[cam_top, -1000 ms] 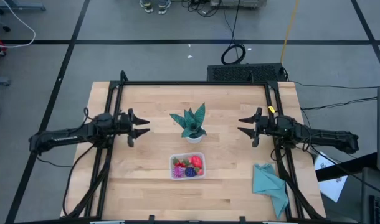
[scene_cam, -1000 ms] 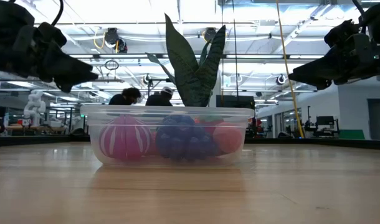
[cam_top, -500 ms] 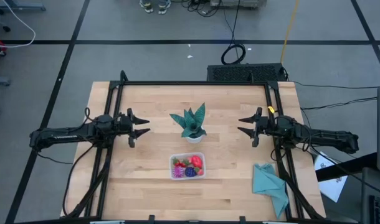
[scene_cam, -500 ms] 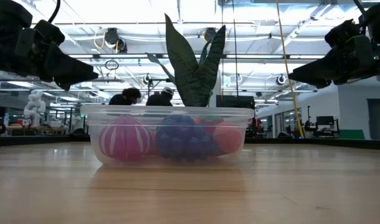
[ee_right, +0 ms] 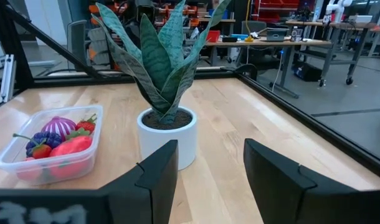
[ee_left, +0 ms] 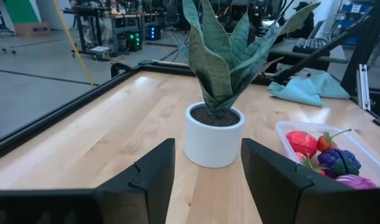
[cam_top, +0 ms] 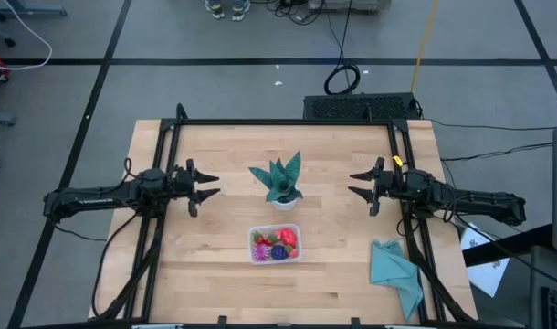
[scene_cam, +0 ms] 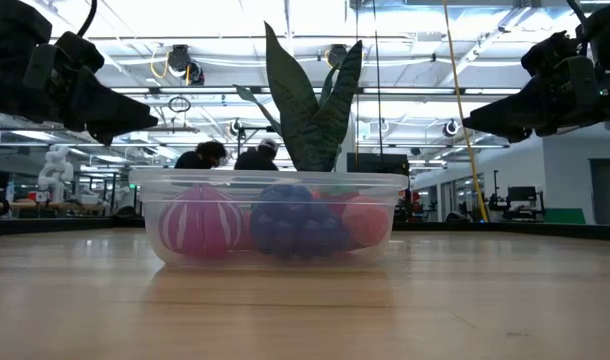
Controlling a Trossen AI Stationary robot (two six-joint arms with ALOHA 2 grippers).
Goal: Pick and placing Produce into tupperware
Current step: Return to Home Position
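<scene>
table [cam_top: 224, 146], light wood, black frame rails along the edges.

tupperware [cam_top: 275, 228] sits near the middle of the table, flat on the wood, on the front side of the white pot [cam_top: 285, 202]. it is close to the pot, with a gap between them. lid off.

produce [cam_top: 277, 245] is all inside the tupperware and fills it. low view, through the clear wall: pink-purple striped ball [scene_cam: 200, 222] at one end, dark purple bumpy piece [scene_cam: 295, 222] in the middle, red piece [scene_cam: 365, 220] at the other end. right wrist view adds a small strawberry [ee_right: 85, 126] against the far wall.

teal spiky plant [cam_top: 280, 180] is upright in the pot, its leaves rising well above the tupperware.

left arm [cam_top: 105, 196] reaches in from the left edge. left jaws part open, holding nothing, raised off the table, pointing at the plant, well apart from the tupperware.

right arm [cam_top: 470, 203] mirrors it from the right edge. right jaws also part open and empty, off the table, aimed at the plant from the other side.

teal cloth [cam_top: 394, 270] lies crumpled at the front right of the table, just in front of the right arm.

two people [scene_cam: 200, 155] show in the room far behind the table.
</scene>
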